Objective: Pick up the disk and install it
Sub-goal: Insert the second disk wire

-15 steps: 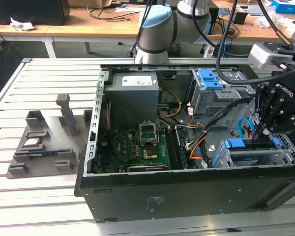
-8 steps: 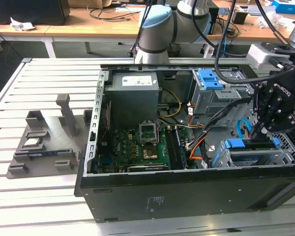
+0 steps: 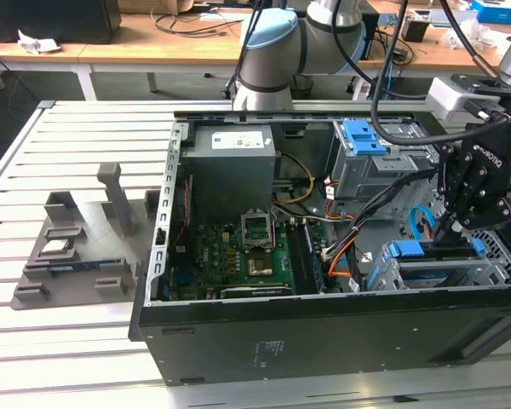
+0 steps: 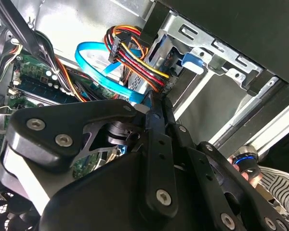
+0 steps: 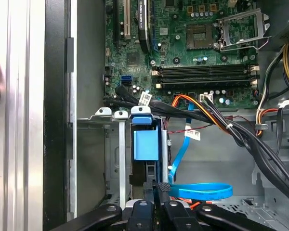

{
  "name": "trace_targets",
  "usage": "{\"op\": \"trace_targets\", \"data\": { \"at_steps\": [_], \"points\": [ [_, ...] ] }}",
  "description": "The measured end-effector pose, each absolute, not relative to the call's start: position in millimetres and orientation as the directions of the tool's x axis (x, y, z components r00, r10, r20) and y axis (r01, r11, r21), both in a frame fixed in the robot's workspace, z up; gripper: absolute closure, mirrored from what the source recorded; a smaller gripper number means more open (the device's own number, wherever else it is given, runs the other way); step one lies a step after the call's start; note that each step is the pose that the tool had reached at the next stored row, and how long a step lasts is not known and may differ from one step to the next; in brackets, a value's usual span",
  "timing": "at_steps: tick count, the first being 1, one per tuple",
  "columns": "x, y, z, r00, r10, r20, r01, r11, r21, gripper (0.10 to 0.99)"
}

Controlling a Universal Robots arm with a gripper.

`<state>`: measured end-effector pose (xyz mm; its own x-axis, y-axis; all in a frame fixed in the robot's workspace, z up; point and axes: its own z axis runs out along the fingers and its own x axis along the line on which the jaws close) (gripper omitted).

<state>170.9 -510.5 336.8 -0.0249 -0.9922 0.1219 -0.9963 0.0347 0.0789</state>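
In the exterior view, my gripper hangs inside the open computer case, at the exterior view's right, its fingertips down on the blue-framed disk that sits in the drive cage. The grey power supply and the motherboard lie further to the exterior view's left.

In the second wrist view, my fingers are drawn together, pointing at a blue cable and a bundle of coloured wires.

In the first wrist view, the disk stands edge-on in the metal cage, just ahead of my closed fingertips.
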Motion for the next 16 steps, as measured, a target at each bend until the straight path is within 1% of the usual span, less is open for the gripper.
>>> {"op": "trace_targets", "data": {
  "at_steps": [1,2,5,8,9,10,11,12,13,16],
  "points": [
    [171,-511,337,-0.025,-0.992,0.122,-0.996,0.035,0.079,0.914],
    [171,-511,337,-0.025,-0.992,0.122,-0.996,0.035,0.079,0.851],
    [171,-510,338,-0.025,-0.992,0.122,-0.996,0.035,0.079,0.851],
    [171,-503,354,-0.025,-0.992,0.124,-0.996,0.035,0.079,0.851],
    [171,-501,359,-0.025,-0.992,0.125,-0.996,0.035,0.079,0.863],
    [171,-500,363,-0.025,-0.992,0.125,-0.996,0.035,0.079,0.933],
    [171,-498,369,-0.025,-0.992,0.126,-0.996,0.035,0.079,0.933],
    [171,-494,381,-0.025,-0.992,0.126,-0.996,0.035,0.079,0.98],
    [171,-491,396,-0.025,-0.992,0.127,-0.996,0.035,0.079,0.98],
    [171,-490,405,-0.025,-0.992,0.127,-0.996,0.035,0.079,0.98]
  ]
}}
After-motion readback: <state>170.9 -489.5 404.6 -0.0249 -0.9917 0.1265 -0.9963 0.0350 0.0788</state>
